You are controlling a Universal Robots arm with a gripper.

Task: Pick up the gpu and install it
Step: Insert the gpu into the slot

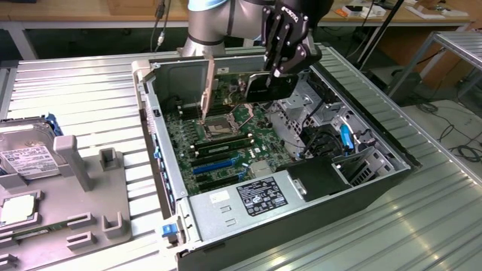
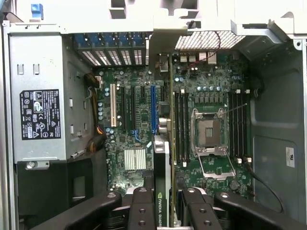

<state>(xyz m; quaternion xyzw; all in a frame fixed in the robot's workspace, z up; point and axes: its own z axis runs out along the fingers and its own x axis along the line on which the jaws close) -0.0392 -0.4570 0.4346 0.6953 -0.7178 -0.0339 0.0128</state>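
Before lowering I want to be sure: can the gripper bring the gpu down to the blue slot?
Probably yes. The gripper holds the gpu on edge over the motherboard, the case is open, and nothing lies over the blue slot.

Soft, even light from overhead fills the exterior view: the ribbed metal table [image 1: 75,90] gives a pale sheen with no hard shadows, while the inside of the computer case [image 1: 167,141] is dimmer, darkest round the black bays at the exterior view's right. In the wrist view the case's pale rim [image 2: 134,14] is washed almost white by glare, the motherboard [image 2: 134,124] is evenly lit, and the black fingers [image 2: 142,211] and the gpu [image 2: 161,167] between them lie in shade.
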